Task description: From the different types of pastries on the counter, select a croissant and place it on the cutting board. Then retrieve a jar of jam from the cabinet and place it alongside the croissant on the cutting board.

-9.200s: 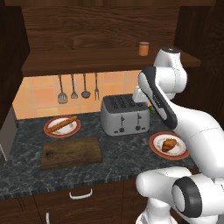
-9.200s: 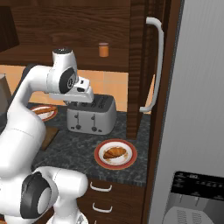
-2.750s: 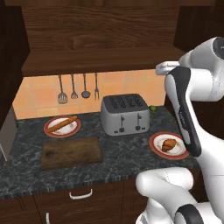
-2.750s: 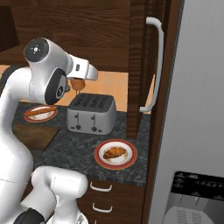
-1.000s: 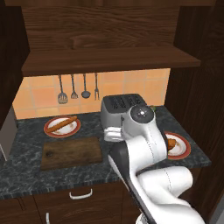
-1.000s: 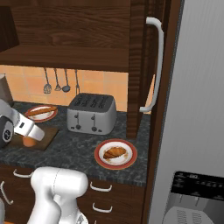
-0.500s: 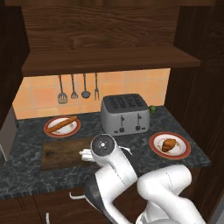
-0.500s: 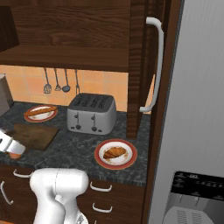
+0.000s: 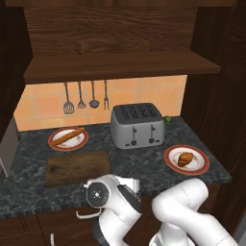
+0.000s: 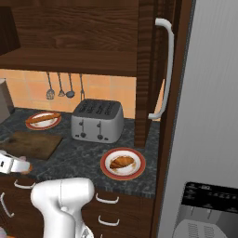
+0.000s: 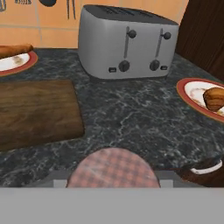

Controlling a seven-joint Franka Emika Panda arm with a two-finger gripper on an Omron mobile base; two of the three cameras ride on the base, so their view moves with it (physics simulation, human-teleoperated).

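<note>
My gripper hangs low at the counter's front edge, near the front corner of the cutting board, shut on the orange jar of jam. In the hand view the jar's checked lid sits at the bottom and hides the fingertips. The dark wooden cutting board lies bare, ahead and to the left of the jar. The croissant rests on a red-rimmed plate at the right. The long bread stick lies on another plate, back left.
A grey toaster stands at the back of the counter. Utensils hang on the tiled wall under the cabinet shelf. A grey fridge and a tall panel with a white handle close the right side.
The arm has folded lower, bringing the gripper with the jar down and a little left, from above the board's near side to the counter's front edge.
</note>
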